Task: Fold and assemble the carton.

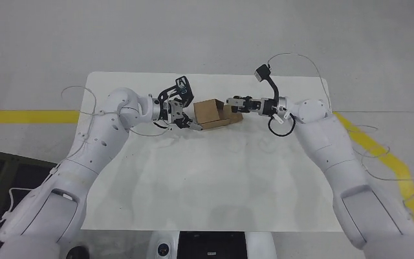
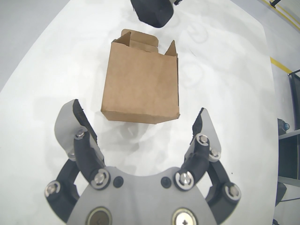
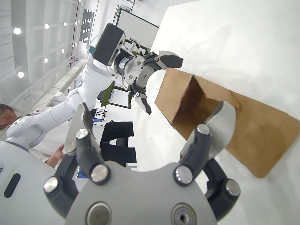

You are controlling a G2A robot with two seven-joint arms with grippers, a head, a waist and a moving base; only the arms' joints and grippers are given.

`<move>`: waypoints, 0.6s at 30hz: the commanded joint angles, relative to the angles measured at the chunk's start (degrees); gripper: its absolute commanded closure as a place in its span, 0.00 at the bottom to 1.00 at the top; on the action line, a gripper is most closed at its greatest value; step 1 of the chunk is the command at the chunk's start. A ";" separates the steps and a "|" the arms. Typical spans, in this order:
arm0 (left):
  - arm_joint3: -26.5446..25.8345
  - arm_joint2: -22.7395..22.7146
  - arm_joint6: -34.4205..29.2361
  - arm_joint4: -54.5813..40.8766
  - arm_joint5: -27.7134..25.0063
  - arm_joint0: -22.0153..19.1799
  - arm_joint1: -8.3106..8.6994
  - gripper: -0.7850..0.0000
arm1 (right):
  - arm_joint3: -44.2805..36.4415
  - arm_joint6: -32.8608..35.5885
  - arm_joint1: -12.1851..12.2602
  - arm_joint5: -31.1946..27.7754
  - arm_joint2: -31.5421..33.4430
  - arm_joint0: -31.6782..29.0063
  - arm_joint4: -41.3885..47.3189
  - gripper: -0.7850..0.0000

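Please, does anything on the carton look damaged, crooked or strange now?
Nothing looks damaged. The carton lies on its side on the table, and its end facing the right tool is open, with one long flap flat on the table. That is unfinished rather than odd; I see no tear or crush.

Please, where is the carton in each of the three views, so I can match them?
Top view: carton at the middle of the table's far half.
Left wrist view: carton just beyond the open left end effector, open end farthest.
Right wrist view: carton's open mouth faces the camera, flap on the table.
Shared landmark: left end effector, at the carton's other end.
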 commanded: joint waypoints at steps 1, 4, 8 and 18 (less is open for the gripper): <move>0.42 0.26 0.89 0.42 0.05 -0.16 -0.24 0.00 | -2.61 0.58 1.19 0.58 0.95 -0.68 -1.30 1.00; 1.04 0.66 1.58 0.71 -0.23 -0.27 -0.54 0.00 | -5.88 1.44 2.65 1.44 1.89 -1.72 -2.87 1.00; 1.64 0.83 2.88 1.22 0.18 -0.47 -0.88 0.00 | -6.68 1.59 3.08 1.59 2.30 -1.95 -2.96 1.00; 2.31 2.25 8.21 5.71 1.68 0.62 -1.95 0.00 | -6.68 1.59 3.08 1.59 2.30 -1.95 -2.96 1.00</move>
